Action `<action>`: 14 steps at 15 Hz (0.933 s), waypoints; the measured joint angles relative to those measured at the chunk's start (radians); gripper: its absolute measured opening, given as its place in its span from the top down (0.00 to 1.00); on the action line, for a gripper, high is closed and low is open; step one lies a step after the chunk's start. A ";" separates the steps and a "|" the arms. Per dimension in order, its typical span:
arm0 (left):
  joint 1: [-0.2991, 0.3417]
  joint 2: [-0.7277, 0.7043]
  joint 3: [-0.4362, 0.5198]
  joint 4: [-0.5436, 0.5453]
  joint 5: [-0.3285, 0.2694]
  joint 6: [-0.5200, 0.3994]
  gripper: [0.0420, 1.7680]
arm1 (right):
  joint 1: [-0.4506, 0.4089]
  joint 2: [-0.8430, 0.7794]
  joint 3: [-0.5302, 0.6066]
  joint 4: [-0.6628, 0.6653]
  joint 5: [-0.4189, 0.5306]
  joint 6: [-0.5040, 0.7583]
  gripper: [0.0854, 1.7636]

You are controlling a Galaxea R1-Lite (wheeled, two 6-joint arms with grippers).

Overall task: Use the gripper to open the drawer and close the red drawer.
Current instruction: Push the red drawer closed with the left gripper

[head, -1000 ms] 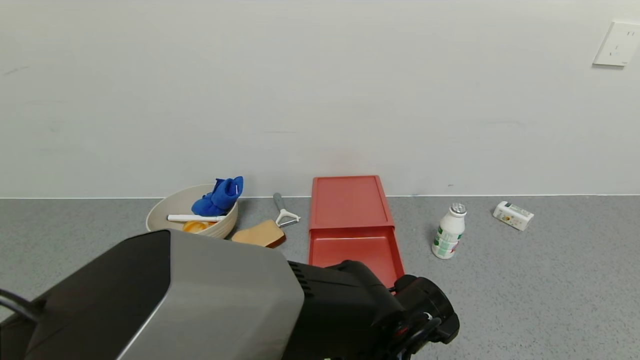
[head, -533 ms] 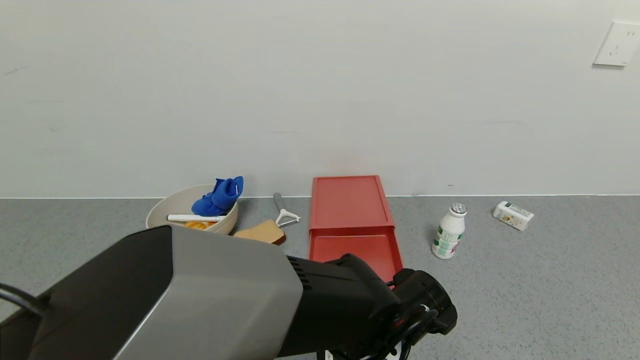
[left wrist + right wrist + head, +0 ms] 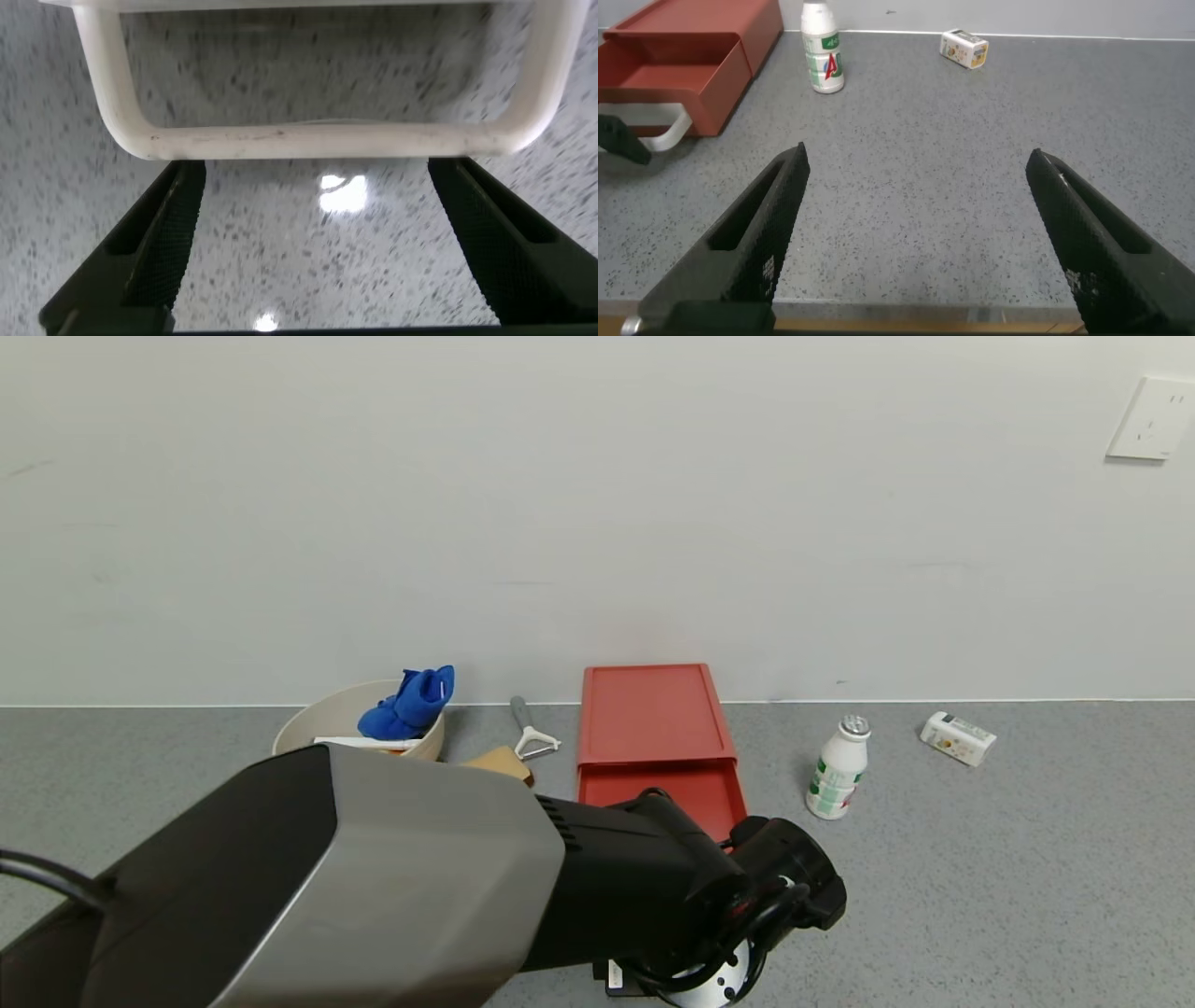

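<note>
The grey speckled worktop [image 3: 980, 896] is filling the lower half of the head view, running back to a white wall. The left arm [image 3: 373, 887] is taking up the lower left of that frame, reaching toward the centre. The red drawer [image 3: 665, 775] is sitting at mid-frame against the wall, its tray pulled partly out toward the bottom of the frame. In the right wrist view the drawer [image 3: 687, 65] is lying at the upper left, its white loop handle [image 3: 663, 140] sticking out just below it. The beige bowl [image 3: 322, 726] is sitting left of the drawer, holding a blue cloth [image 3: 411, 702]. The left gripper [image 3: 322, 247] is sitting at the handle [image 3: 318, 140], fingers spread wide on either side with the bar lying across the upper part of the left wrist view. The right gripper [image 3: 920, 238] is hovering over bare worktop, its fingers wide apart and gripping nothing. A white bottle [image 3: 837, 766] is standing right of the drawer, a small carton [image 3: 958, 738] farther right, and a peeler [image 3: 529, 730] lying between bowl and drawer
</note>
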 joint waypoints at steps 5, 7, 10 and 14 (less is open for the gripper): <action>0.039 0.026 -0.040 0.007 -0.005 0.041 0.03 | 0.000 0.000 0.000 0.000 0.000 0.000 0.03; 0.051 0.033 -0.046 -0.003 -0.007 0.059 0.03 | 0.000 0.000 0.000 0.000 0.000 0.000 0.03; 0.061 0.040 -0.064 -0.004 -0.007 0.082 0.03 | 0.000 0.000 0.000 0.000 0.000 0.000 0.03; 0.073 0.048 -0.095 -0.031 0.005 0.114 0.03 | 0.000 0.000 0.000 0.001 0.000 0.000 0.03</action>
